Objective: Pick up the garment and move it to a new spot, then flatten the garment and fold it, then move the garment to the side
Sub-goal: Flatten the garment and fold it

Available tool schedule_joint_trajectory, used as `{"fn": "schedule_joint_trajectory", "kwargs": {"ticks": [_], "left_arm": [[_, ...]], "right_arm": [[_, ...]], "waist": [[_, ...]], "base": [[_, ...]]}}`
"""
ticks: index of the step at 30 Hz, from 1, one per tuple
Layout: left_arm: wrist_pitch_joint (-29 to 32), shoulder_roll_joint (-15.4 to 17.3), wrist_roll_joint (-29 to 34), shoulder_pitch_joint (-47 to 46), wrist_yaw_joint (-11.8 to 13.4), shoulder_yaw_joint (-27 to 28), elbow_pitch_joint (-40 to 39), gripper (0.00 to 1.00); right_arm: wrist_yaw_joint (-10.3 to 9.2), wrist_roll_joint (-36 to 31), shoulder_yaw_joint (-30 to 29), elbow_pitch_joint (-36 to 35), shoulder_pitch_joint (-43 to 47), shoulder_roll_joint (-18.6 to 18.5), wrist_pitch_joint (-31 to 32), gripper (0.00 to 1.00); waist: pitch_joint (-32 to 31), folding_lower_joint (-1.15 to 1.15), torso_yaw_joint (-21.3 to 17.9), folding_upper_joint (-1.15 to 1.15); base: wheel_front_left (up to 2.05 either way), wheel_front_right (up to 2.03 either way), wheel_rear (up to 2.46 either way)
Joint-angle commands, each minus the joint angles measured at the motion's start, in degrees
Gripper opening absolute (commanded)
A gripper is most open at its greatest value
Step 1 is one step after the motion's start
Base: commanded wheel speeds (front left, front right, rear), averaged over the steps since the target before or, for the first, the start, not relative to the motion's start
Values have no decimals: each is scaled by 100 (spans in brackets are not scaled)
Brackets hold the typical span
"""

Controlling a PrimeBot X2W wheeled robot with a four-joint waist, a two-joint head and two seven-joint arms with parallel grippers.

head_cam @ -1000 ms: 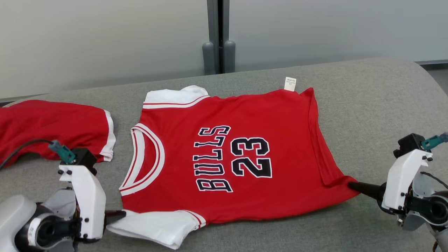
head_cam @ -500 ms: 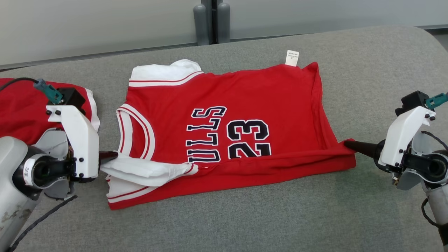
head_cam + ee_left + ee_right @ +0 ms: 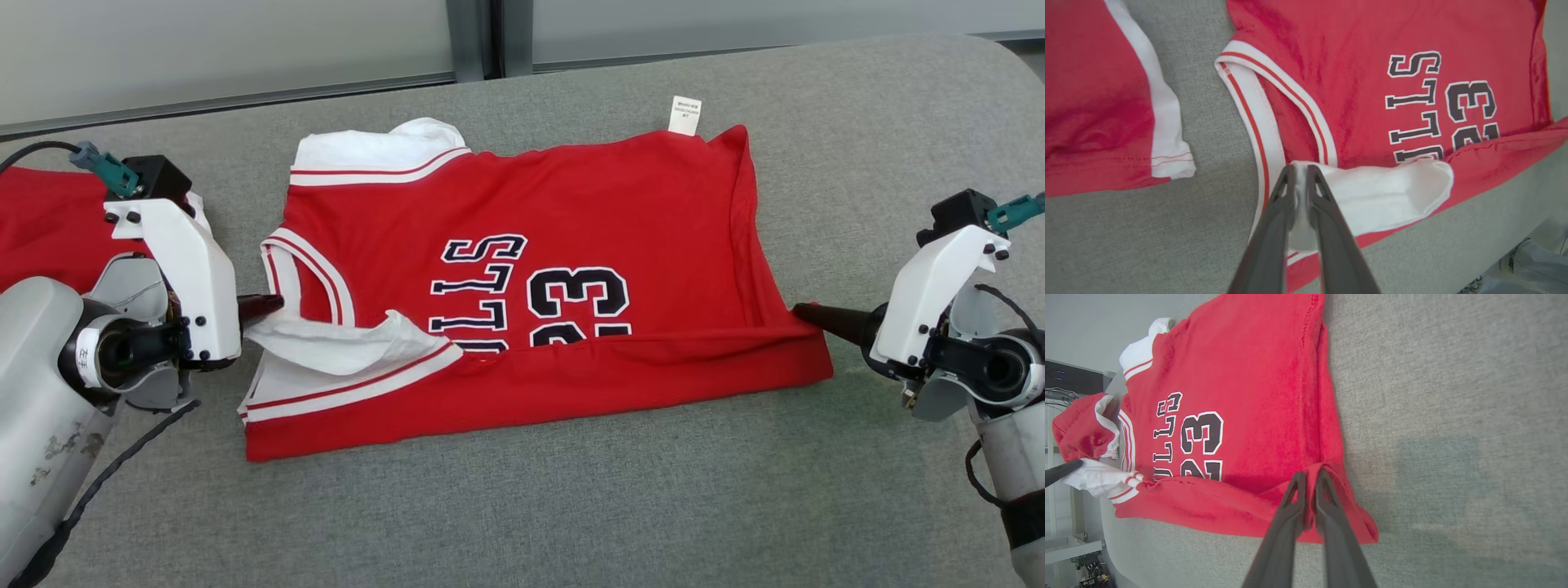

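The red jersey [image 3: 571,245] lay spread across the grey padded surface [image 3: 571,506], its neckline toward the robot's left and its hem toward the right. The jersey's near long edge was doubled over onto its front, covering the lower part of the dark lettering [image 3: 531,286] and number. At the jersey's neckline end, the left gripper [image 3: 265,306] pointed in from the side, its two dark fingers pinched on the white sleeve [image 3: 326,347]. In the left wrist view the fingers stood slightly apart with white cloth caught between them, so the sleeve was grasped. The sleeve was drawn flat over the jersey's front just below the neck trim. At the jersey's hem end, the right gripper [image 3: 804,314] met the near corner, where the folded edge began. In the right wrist view its fingers were nipped on a raised ridge of red cloth. A small white label [image 3: 685,114] stuck out from the jersey's far edge, near the hem corner. A second red garment [image 3: 41,229] with white trim lay beyond the jersey's neckline end, apart from it and behind the left gripper's wrist.
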Motion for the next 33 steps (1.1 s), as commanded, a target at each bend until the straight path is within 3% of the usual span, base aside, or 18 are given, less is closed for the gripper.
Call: {"fn": "schedule_joint_trajectory", "kwargs": {"ticks": [1, 9, 16, 20, 25, 30, 33], "left_arm": [[-145, -14, -17, -89, -52, 63, 87, 100], [-1102, -55, 126, 26, -351, 318, 274, 100], [-2436, 15, 402, 535, -435, 587, -51, 100], [-3464, 98, 829, 1046, -192, 652, -428, 100], [-4740, 118, 1331, 1836, 359, 777, -901, 100], [-5600, 48, 1665, 2630, 889, 771, -1294, 100], [-5756, -50, 1649, 3145, 1152, 695, -1448, 100]], "right_arm": [[0, -29, -53, 2, -17, 12, -81, 100], [0, 128, -357, -372, 233, 121, -689, 100], [0, 155, -486, -1232, 845, 136, -2043, 100], [0, -108, -456, -1764, 1333, 90, -3198, 100], [0, -573, -495, -1887, 1889, 211, -4387, 100], [0, -755, -483, -1724, 2341, 411, -4766, 100], [0, -795, -365, -1421, 2517, 520, -4582, 100]], "waist": [[-30, 0, 2, 0], [-252, 0, 46, 0], [-538, 0, 138, 0], [-670, 0, 174, 0], [-741, 0, 164, 0], [-747, 0, 138, 0], [-665, 0, 108, 0]], "base": [[0, 0, 0], [0, 0, 0], [0, 0, 0], [0, 0, 0], [0, 0, 0], [0, 0, 0], [0, 0, 0]]}}
